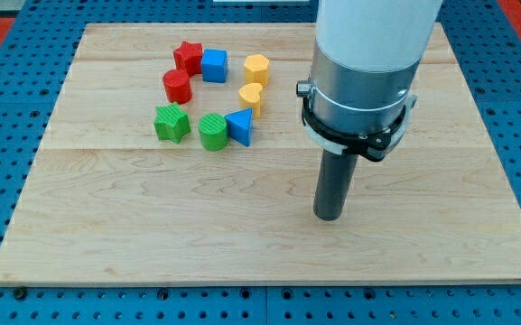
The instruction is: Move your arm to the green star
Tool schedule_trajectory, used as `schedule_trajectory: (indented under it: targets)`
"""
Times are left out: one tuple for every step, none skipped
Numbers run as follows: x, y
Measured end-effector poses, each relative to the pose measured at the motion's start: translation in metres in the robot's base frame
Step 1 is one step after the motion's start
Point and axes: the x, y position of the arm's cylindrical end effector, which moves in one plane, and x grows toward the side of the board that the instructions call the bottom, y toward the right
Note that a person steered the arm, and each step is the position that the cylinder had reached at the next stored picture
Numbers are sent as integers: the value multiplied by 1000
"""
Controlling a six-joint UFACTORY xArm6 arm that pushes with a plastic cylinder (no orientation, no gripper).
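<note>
Approach is the step in hand, as you can judge from how things lie: my tip (330, 217) stands on bare table (242, 253) toward the view's bottom right, touching no block and well apart from the cluster. There is no hand on this arm, only the rod, so nothing opens, shuts or holds anything. Your target, the green star (172, 123), sits up and to the view's left of the tip, at the lower left edge of the ring of blocks. Just beside it on the view's right is the green cylinder (213, 132), with the blue triangle (240, 126) touching that one. Farther back you see the red cylinder (178, 87) above the star, the yellow heart (251, 96), then the red star (187, 57), the blue cube (214, 65) and the yellow hexagon (256, 69) at the top. The next move calls for a slide leftward and slightly upward, best kept below the green cylinder and blue triangle so you reach the star without nudging them.
</note>
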Motion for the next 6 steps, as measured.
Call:
schedule_trajectory:
  targets:
    - [0,0]
    - [3,-34]
    - [-22,-164]
    - [-93,-215]
    - [-115,-203]
    - [-139,-180]
